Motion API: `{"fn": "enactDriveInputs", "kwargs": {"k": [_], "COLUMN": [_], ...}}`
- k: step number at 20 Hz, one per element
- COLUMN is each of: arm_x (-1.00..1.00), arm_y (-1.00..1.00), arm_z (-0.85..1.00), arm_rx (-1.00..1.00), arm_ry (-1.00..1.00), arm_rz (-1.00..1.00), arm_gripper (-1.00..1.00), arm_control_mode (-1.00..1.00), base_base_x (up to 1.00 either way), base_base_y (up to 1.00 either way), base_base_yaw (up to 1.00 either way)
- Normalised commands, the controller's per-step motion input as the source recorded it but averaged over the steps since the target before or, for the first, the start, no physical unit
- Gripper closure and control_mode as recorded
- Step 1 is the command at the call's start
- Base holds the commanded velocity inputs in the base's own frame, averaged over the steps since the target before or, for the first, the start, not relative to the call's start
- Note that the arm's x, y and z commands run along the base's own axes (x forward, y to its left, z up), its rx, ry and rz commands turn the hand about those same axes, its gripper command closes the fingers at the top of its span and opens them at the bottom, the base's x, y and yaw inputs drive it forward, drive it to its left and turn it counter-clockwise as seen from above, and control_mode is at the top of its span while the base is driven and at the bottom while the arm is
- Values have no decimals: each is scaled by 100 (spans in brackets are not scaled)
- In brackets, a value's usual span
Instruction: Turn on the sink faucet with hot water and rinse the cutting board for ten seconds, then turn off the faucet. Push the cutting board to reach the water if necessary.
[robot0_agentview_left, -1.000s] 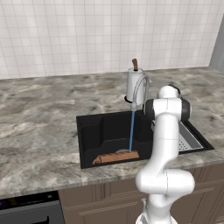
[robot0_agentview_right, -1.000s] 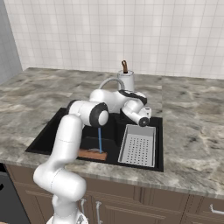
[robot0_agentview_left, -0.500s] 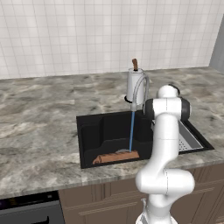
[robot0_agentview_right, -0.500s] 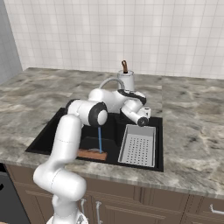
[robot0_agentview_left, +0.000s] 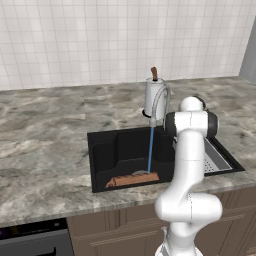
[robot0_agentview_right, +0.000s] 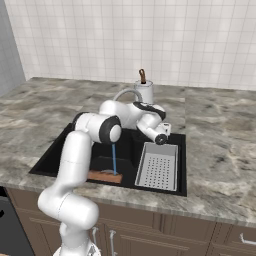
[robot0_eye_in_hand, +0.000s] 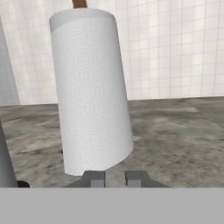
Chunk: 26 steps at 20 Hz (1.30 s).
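No text, label, brand, number or sign could be read anywhere in the three views. The white embossed paper towel roll (robot0_eye_in_hand: 92, 92) was marked with faint circular patterning, without lettering. The white square wall tiles (robot0_agentview_left: 100, 40), the grey marbled stone worktop (robot0_agentview_left: 45, 145) and the long orange-brown wooden cutting board (robot0_agentview_left: 132, 179) were left blank, and no marking was seen on the perforated grey metal tray (robot0_agentview_right: 159, 167) or the brown wooden cabinet fronts (robot0_agentview_right: 165, 235).

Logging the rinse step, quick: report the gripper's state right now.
Gripper: open, holding nothing; jaws apart with a bare gap between them, pointing at the paper towel roll.
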Motion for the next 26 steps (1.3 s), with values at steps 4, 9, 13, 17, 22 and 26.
{"fn": "enactDriveInputs", "kwargs": {"k": [4, 9, 13, 17, 22, 26], "arm_x": [-47, -33, -23, -11, -5, -8], "arm_y": [-52, -47, -44, -37, -29, -24], "arm_z": [0, -1, 0, 0, 0, 0], "arm_rx": [0, 0, 0, 0, 0, 0], "arm_ry": [2, 0, 0, 0, 0, 0], "arm_rz": [-1, -1, 0, 0, 0, -2], "arm_gripper": [100, 100, 100, 100, 100, 100], "arm_control_mode": [-100, -100, -100, -100, -100, -100], "base_base_x": [0, 0, 0, 0, 0, 0], "base_base_y": [0, 0, 0, 0, 0, 0], "base_base_yaw": [0, 0, 0, 0, 0, 0]}}
